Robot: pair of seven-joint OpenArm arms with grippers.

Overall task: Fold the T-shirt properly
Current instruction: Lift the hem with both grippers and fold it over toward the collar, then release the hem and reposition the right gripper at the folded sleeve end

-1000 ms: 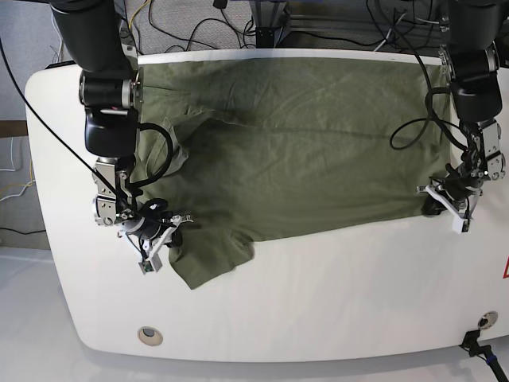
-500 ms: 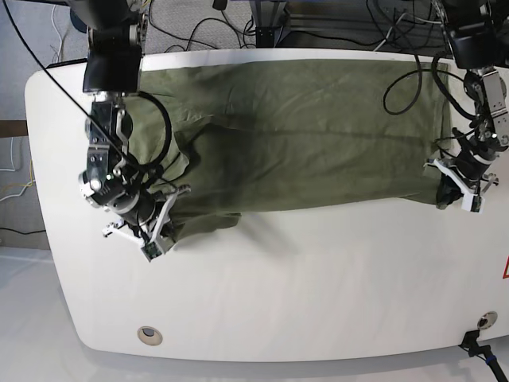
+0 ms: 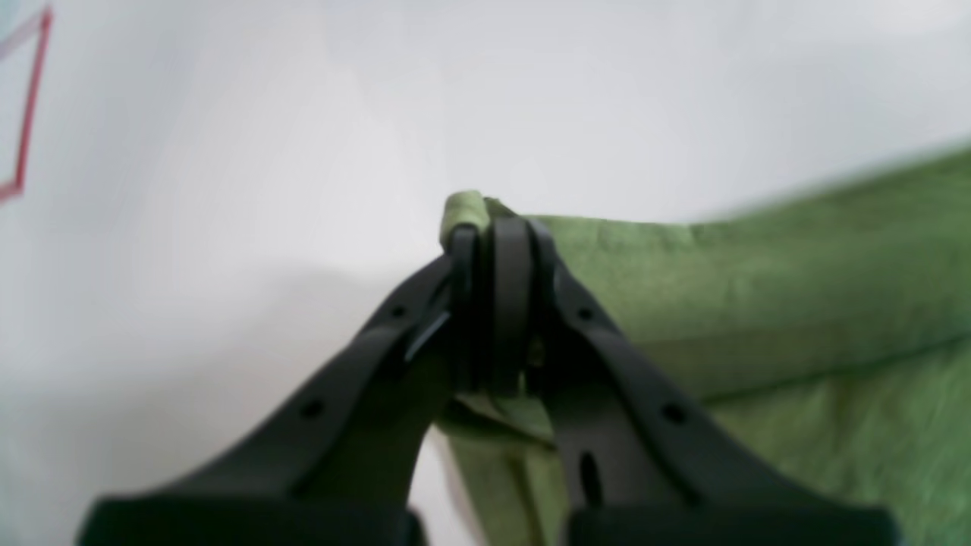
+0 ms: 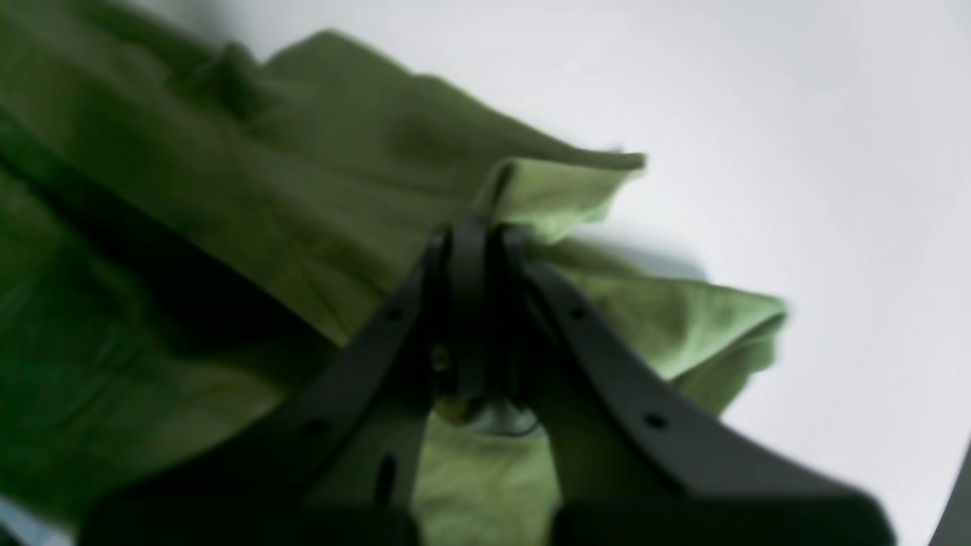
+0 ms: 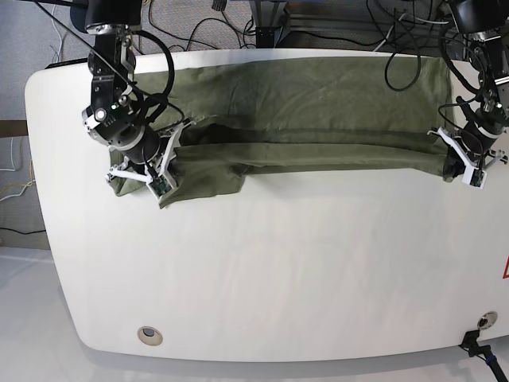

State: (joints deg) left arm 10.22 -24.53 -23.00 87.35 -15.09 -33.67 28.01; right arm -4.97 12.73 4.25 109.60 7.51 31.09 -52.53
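Observation:
The olive-green T-shirt (image 5: 302, 87) lies across the far half of the white table (image 5: 278, 270), with its near edge raised and doubled back over itself. On the base view's right, my left gripper (image 5: 460, 165) is shut on the cloth's near corner; the left wrist view shows its closed fingertips (image 3: 497, 243) pinching a fold of the T-shirt (image 3: 758, 288). On that view's left, my right gripper (image 5: 161, 161) is shut on the other near corner, where a sleeve hangs below it. In the right wrist view its tips (image 4: 474, 235) clamp bunched T-shirt fabric (image 4: 227, 212).
Black cables run behind the table's far edge (image 5: 262, 24). A round hole (image 5: 149, 335) sits near the front left corner. A red marking (image 5: 505, 269) lies at the right edge, and the same red marking (image 3: 30, 98) shows in the left wrist view. Bare white tabletop fills the front.
Both arms have carried the shirt's near edge toward the far side of the table. The cloth now covers a much narrower strip, and the hanging sleeve has moved back with it.

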